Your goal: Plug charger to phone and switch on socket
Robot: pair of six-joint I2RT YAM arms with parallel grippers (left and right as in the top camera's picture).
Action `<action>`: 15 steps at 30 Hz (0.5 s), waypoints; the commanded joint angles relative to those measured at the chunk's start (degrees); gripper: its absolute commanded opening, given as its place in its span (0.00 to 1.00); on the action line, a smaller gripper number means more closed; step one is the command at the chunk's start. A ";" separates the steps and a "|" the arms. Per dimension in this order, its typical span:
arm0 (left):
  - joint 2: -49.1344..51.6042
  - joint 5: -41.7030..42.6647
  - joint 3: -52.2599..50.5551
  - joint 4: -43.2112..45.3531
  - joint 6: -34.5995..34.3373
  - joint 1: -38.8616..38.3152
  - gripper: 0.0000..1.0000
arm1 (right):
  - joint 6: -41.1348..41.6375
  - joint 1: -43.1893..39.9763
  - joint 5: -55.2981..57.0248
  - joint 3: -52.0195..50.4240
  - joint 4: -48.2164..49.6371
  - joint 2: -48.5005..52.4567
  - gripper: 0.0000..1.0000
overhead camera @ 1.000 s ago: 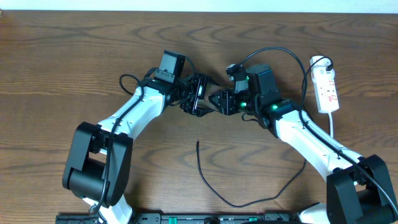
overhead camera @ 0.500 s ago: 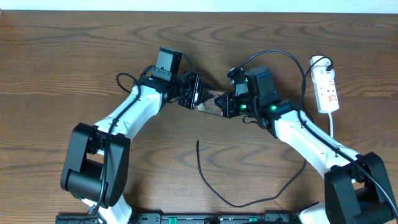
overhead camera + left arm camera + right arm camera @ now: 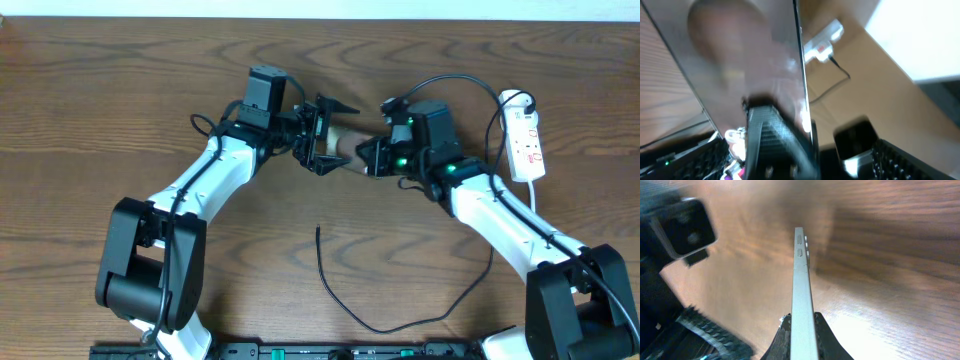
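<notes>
My right gripper (image 3: 368, 155) is clamped on one end of the phone (image 3: 345, 147), with a finger (image 3: 777, 341) pressed against each flat face. The phone is held off the table (image 3: 100, 100) with a broad face turned up. Its long axis runs roughly left to right, pointing away from my right gripper toward my left gripper (image 3: 330, 135). In the right wrist view the phone (image 3: 800, 290) shows edge-on, its side buttons near the far end. My left gripper's jaws stand wide apart around the phone's other end; contact there cannot be confirmed, as the left wrist view is blurred. The charger (image 3: 319, 250) lies loose on the table below both grippers, its connector tip pointing up toward the phone, well apart from it. The socket (image 3: 526, 140) lies at the right, long axis running top to bottom.
</notes>
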 commanded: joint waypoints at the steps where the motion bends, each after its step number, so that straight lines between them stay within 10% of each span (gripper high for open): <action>1: -0.79 6.95 0.42 4.59 0.76 0.79 0.93 | 13.51 -3.45 -0.15 1.51 3.10 -0.79 0.01; 15: -0.79 0.83 0.42 11.28 3.82 5.79 0.93 | 73.33 -5.88 -8.26 1.51 16.06 -0.79 0.01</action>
